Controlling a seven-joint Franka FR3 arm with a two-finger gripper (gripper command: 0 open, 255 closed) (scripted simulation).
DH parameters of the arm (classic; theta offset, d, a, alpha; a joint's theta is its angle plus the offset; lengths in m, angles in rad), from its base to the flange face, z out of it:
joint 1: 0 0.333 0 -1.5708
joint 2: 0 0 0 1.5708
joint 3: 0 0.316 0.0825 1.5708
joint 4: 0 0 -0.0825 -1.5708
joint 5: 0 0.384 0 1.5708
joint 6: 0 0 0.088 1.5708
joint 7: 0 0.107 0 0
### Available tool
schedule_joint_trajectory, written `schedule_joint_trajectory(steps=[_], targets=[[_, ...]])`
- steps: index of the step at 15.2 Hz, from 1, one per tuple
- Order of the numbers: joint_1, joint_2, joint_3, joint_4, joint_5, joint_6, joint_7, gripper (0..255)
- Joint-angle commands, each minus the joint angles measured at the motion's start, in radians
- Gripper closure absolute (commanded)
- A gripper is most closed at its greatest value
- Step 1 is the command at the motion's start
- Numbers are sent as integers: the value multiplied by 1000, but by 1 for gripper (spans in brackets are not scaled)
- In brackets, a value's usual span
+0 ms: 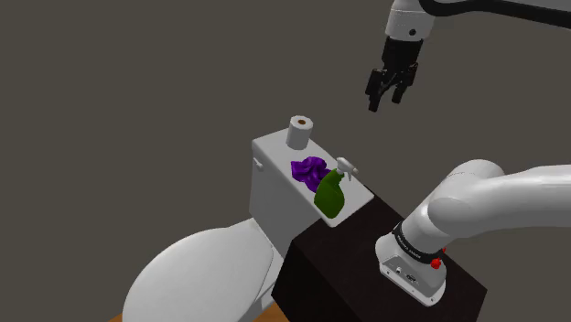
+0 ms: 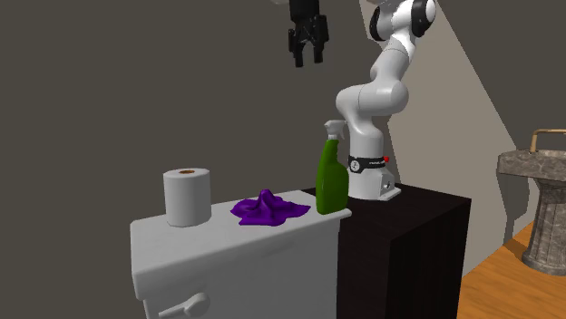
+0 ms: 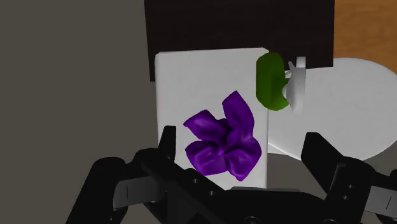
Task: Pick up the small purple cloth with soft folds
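gripper [image 1: 388, 99] high above toilet tank [image 1: 274, 151] — fingers [image 3: 167, 143] spread wide, empty
purple cloth [image 1: 308, 170] lies crumpled between paper roll [image 1: 299, 131] and green spray bottle [image 1: 329, 194]

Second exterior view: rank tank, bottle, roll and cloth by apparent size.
1. Tank.
2. Bottle and roll, about alike: bottle taller, roll wider.
3. Cloth, low and spread out, looks slightly smaller.

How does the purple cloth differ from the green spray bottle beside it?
The purple cloth lies low and crumpled in soft folds; the green spray bottle stands upright, much taller. The cloth sits mid-lid; the bottle stands at the end nearest the robot's stand. Both rest on the toilet tank.
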Motion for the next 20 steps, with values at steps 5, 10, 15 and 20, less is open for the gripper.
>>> schedule_joint_trajectory(steps=[5, 10, 15, 20], targets=[[26, -26, -33, -150, -43, 147, -111, 0], [50, -19, -81, -313, -102, 348, -242, 0], [62, 48, -136, -443, -171, 579, -367, 0], [63, 194, -194, -529, -251, 846, -482, 0]])
